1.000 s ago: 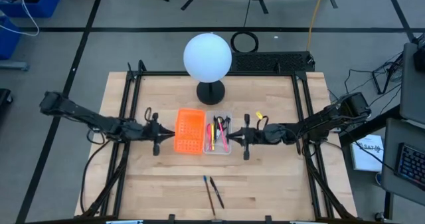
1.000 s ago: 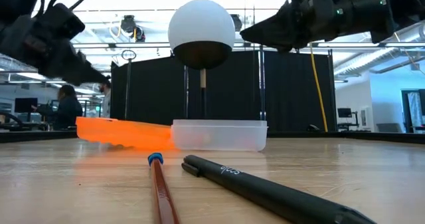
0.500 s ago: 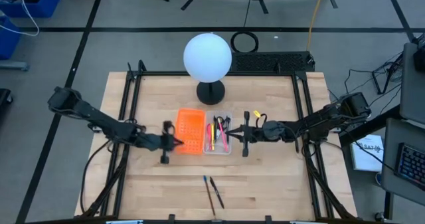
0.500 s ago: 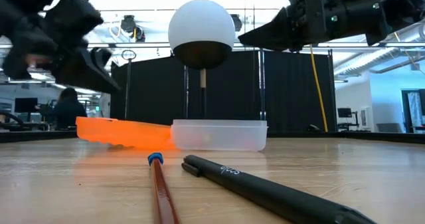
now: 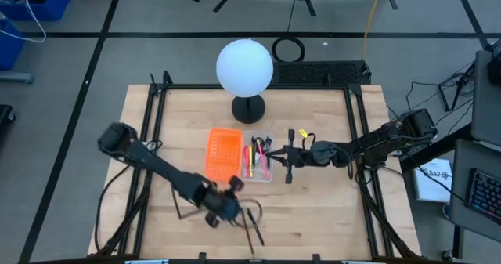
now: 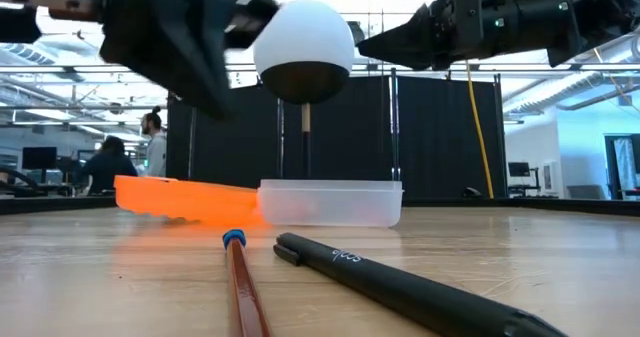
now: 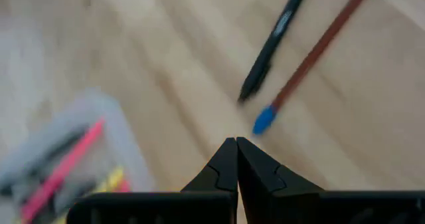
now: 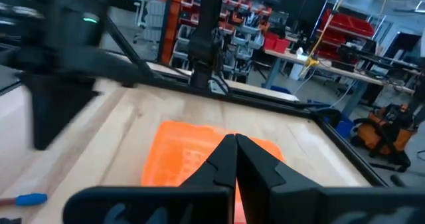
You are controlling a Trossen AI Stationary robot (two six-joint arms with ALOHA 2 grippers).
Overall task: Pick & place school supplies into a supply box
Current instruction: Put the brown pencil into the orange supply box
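Left gripper closed and empty, just beside the two loose pens.
High: black pen and brown pencil lay just beyond its tips; supply box sat beside the right gripper. Left wrist: fingers pressed together, blue-capped pencil end just ahead. Right wrist: fingers together, holding nothing, orange tray ahead.

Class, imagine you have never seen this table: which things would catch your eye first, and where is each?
The big white globe lamp at the table's far middle stands out first, with the bright orange tray just in front of it, beside the clear supply box of coloured pens. Near the front edge, the left claw, fingers together, hangs by a black pen and a brown pencil lying loose on the wood.
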